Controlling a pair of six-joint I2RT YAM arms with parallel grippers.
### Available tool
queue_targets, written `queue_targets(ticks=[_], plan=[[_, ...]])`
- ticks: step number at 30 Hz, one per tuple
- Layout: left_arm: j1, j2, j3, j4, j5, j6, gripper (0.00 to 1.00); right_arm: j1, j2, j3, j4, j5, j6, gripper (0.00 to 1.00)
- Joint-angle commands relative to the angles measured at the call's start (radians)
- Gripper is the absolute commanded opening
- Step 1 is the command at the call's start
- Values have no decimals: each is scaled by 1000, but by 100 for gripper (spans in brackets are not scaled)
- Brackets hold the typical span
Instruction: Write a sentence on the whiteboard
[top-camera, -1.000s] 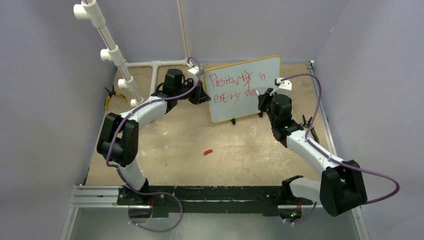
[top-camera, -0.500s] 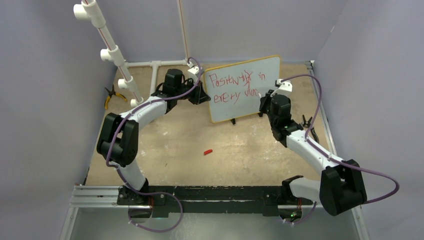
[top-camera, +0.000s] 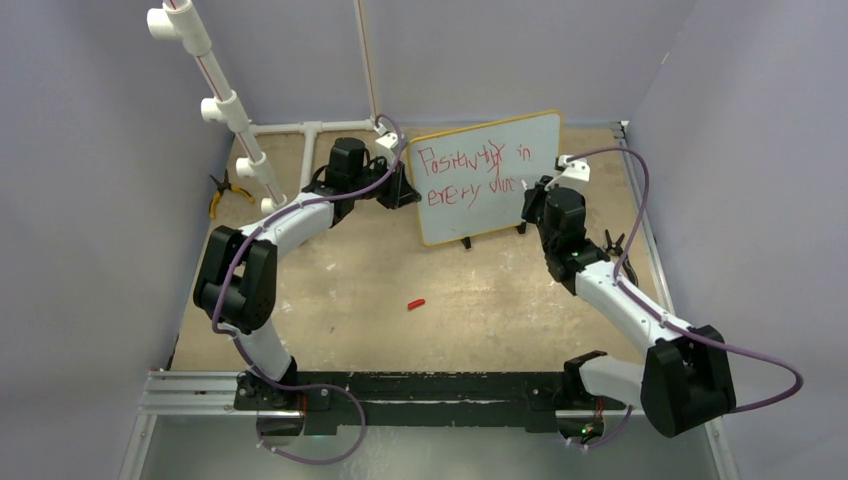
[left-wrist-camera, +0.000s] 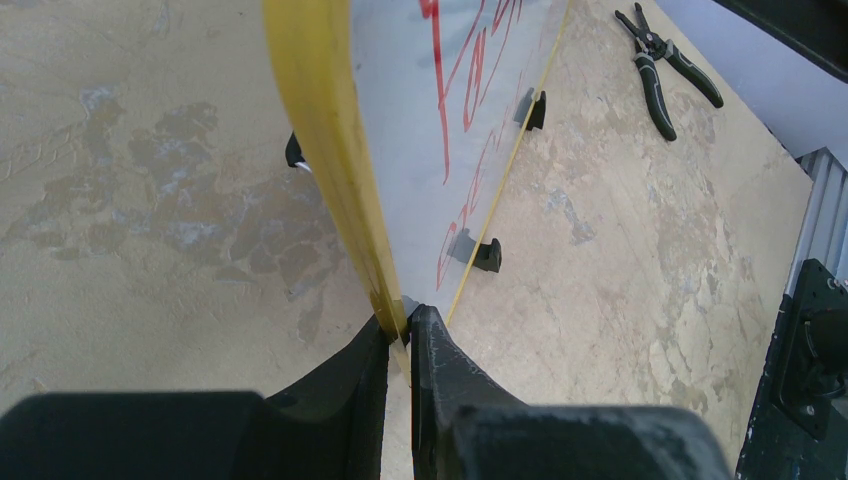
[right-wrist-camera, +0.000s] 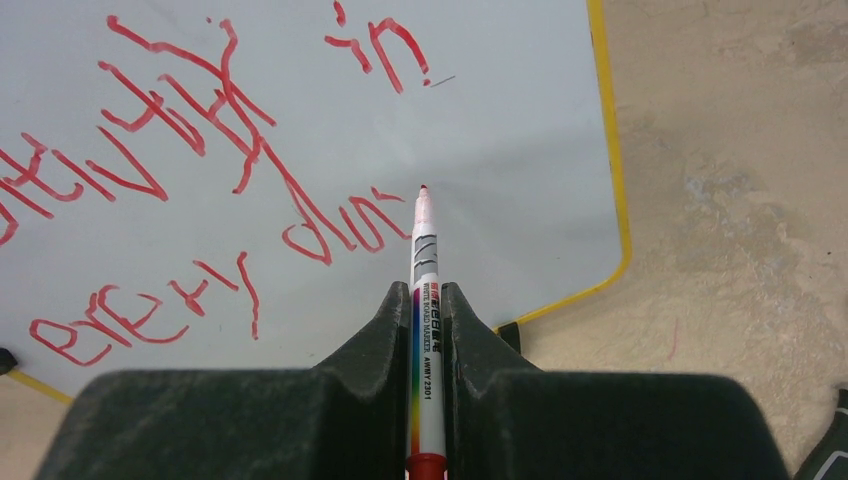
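At 12 o'clock on the table (top-camera: 350, 290), the left gripper (left-wrist-camera: 400, 322) pinches the whiteboard (top-camera: 500, 205) at its 9 o'clock edge; the right gripper (right-wrist-camera: 428, 300) clamps a marker (right-wrist-camera: 426, 265), tip by the 2-line sentence (right-wrist-camera: 200, 150).

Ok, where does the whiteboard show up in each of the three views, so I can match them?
Top external: the whiteboard stands upper centre, between the two arms.
Left wrist: seen edge-on, rising from the left pincer clamped on its edge.
Right wrist: its face fills the upper left, ahead of the marker in the right pincer.
Shared landmark: the red sentence shows in all three.
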Motion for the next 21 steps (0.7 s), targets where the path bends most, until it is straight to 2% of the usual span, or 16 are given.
queue_targets(ticks=[1,21], plan=[[7,-60,3,59,-5,5,0,-8,17,67,57,27,-22,0],[7,-62,3,64,-2,2,0,-9,60,16,56,-15,17,0]])
